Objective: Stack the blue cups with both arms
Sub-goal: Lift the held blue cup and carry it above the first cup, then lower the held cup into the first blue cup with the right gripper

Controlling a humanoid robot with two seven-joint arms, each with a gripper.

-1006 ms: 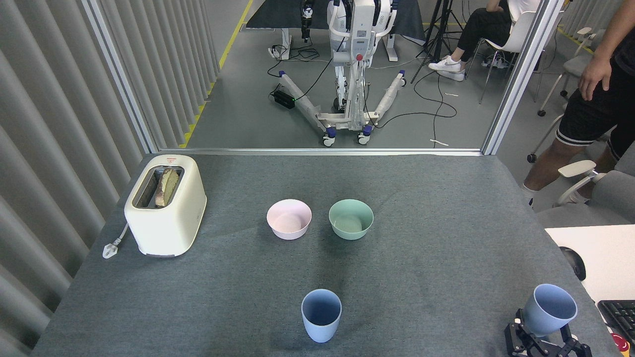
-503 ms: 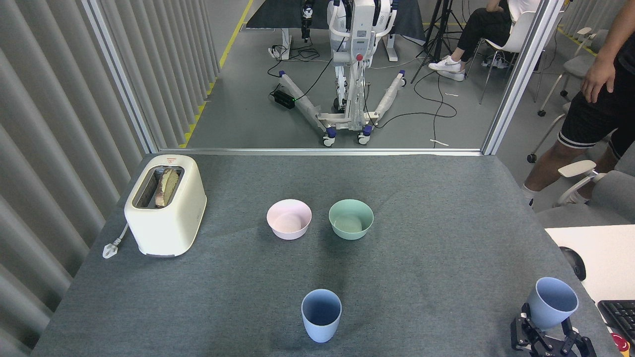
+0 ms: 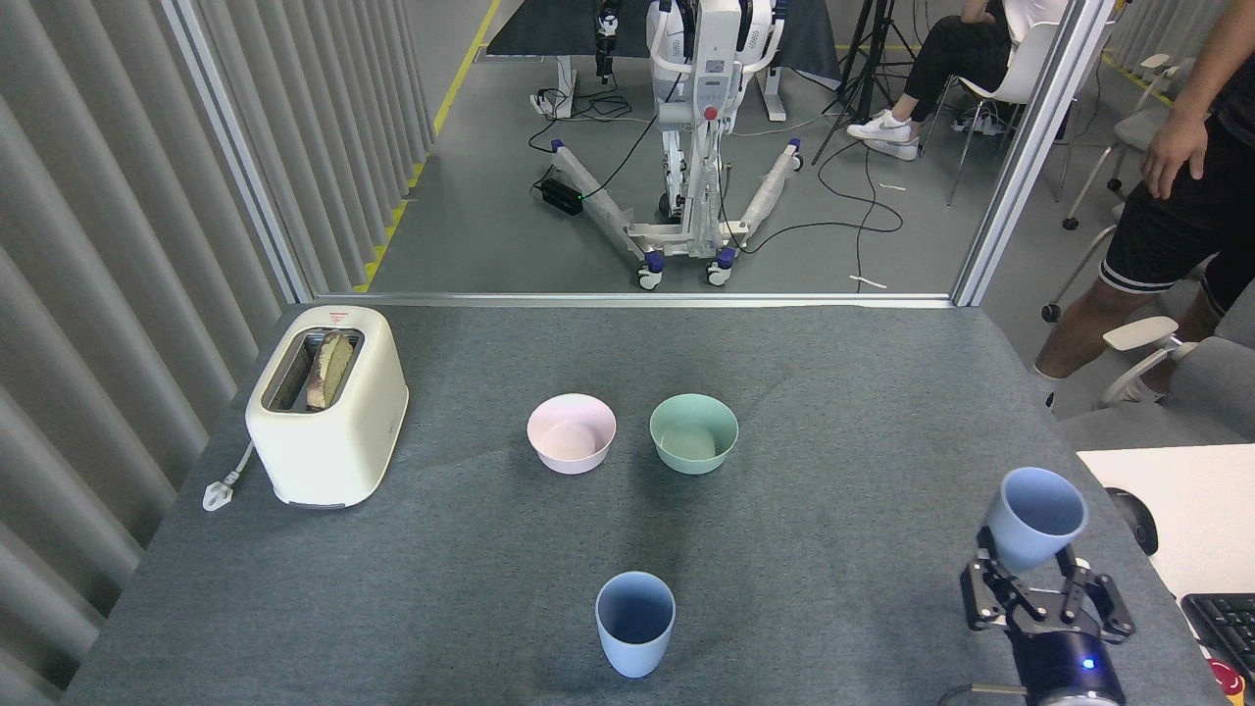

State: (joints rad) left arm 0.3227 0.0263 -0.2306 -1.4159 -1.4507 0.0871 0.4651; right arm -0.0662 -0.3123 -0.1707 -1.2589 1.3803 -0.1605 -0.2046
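Right gripper (image 3: 1041,588): at the 4 o'clock corner of the table (image 3: 833,392), fingers closed around the lower body of one blue cup (image 3: 1034,518). That cup is lifted off the surface, mouth up and tipped slightly toward 12 o'clock. Grip sits near the narrow base, leaving the rim and upper wall free.

Left gripper: not in view; state unreported.

Second blue cup (image 3: 634,623): standing upright and untouched at 6 o'clock, well apart from the held one, mouth open and unobstructed.

Handling assessment: both cups appear to be light, stiff matte plastic, not fragile, probably with fair friction. The taper suggests the held cup's base should enter the standing cup's mouth readily. An empty cup this light is likely to tip or slide if struck off-centre, so steadying it low on its wall with the other arm seems advisable.

Surroundings: pink bowl (image 3: 572,432) and mint-green bowl (image 3: 693,432) stand side by side near centre; toaster (image 3: 326,404) at 9 o'clock. A person (image 3: 1172,196) stands beyond the table at 2 o'clock.
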